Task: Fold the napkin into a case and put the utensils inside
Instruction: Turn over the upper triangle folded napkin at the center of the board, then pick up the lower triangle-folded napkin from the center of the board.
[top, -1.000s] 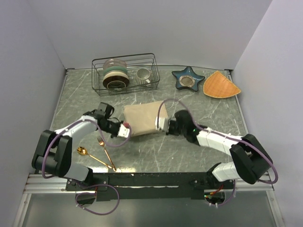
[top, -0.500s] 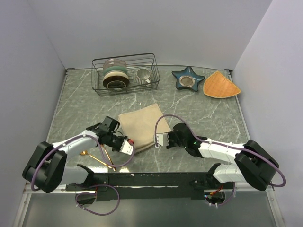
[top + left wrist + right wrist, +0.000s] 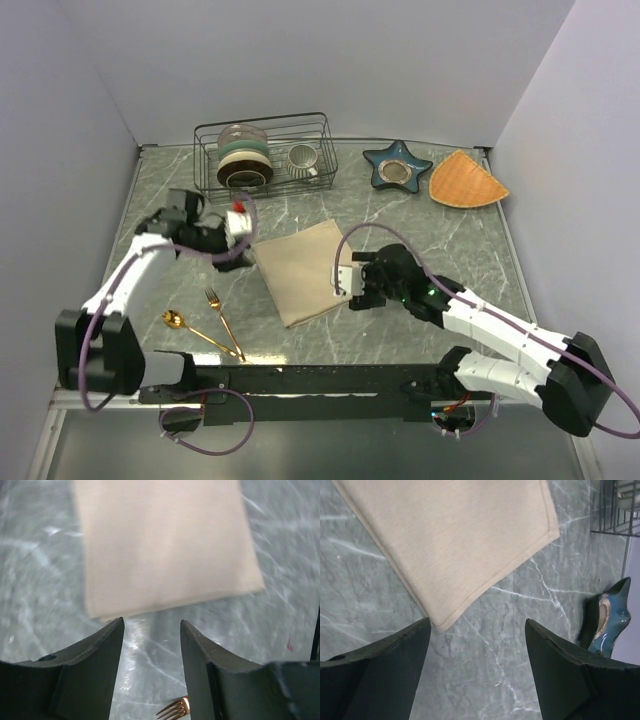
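Top view: folded beige napkin (image 3: 300, 270) lies flat at frame centre on the grey marbled counter (image 3: 430, 235), a tilted rectangle with its long side running upper left to lower right. Left end effector (image 3: 235, 222) sits just off the napkin's upper-left corner; there is a red patch on it, too small to read. In the left wrist view its jaws stand partly apart with nothing between them, only counter and the gold fork's tines visible in the gap; the napkin's edge is just above the fingertips, with a second layer peeking out at its lower-left corner. Right end effector (image 3: 345, 285) is at the napkin's right edge, centre-right of frame. In the right wrist view its jaws are spread wide and empty; a hemmed napkin corner points down into the top of the gap, and I cannot tell whether it touches. Gold fork (image 3: 222, 322) and gold spoon (image 3: 190, 328) lie on the counter at lower left, apart from the napkin, tines and bowl toward upper left, handle ends converging at lower right. Fork tines also show at the bottom edge of the left wrist view. Wire rack (image 3: 265, 155) at top centre holds dishes on edge and a cup. Blue star dish (image 3: 397, 165) and orange mat (image 3: 467, 180) sit at upper right, side by side.
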